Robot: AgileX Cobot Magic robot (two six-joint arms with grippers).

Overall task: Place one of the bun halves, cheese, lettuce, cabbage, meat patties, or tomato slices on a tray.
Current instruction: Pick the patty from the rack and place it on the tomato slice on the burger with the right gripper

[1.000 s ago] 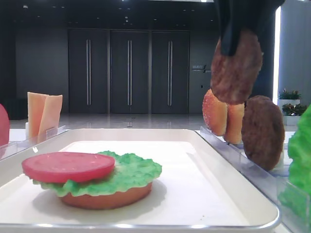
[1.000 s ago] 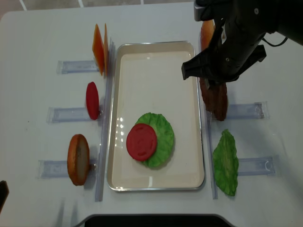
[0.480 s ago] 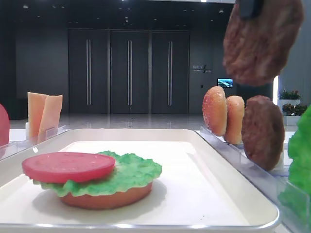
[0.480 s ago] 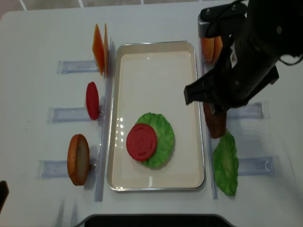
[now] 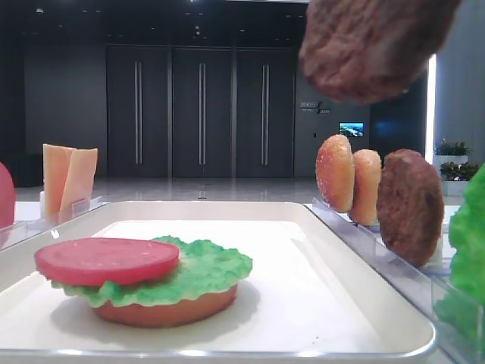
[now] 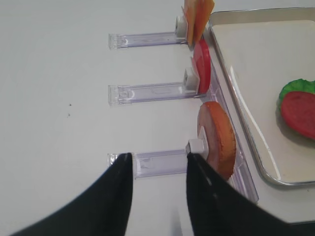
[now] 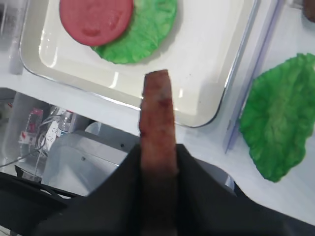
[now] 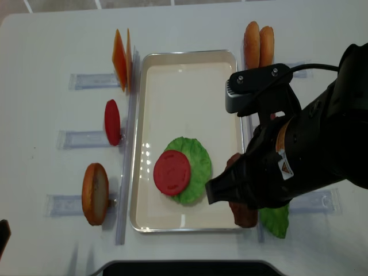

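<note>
Carrying a patty (image 7: 158,147) is the step in hand: the right gripper (image 7: 158,196) has its fingers pinched on the disc's edge, so the patty stands on edge above the tray's (image 8: 190,225) lower right corner in the overhead view. In the low side view the patty (image 5: 371,42) hangs at the upper right of the frame, well above the tray floor.

On the tray sits a stack at lower left of centre: a flat bun base (image 5: 170,307), lettuce (image 8: 198,167) over it, and a tomato slice (image 8: 172,172) on top. My reading is that the patty goes onto this stack or beside it on the tray. The next move calls for shifting left over the tray, tipping the disc from upright toward flat, lowering, then spreading the fingers.

A second patty (image 5: 409,205) stands in the clear rack at the right, beside two bun halves (image 5: 347,178). A spare lettuce leaf (image 7: 283,113) stands in the clear rack right of the tray. Cheese (image 8: 121,60), another tomato slice (image 8: 112,122) and a bun half (image 8: 95,192) stand in racks at the left.

The left gripper (image 6: 157,189) hovers over the bench at lower left, fingers spread and holding nothing.

An orange-and-white sticker (image 8: 283,155) shows on the right arm, too small to read. A wall sign (image 5: 309,108) in the background is also unreadable.
</note>
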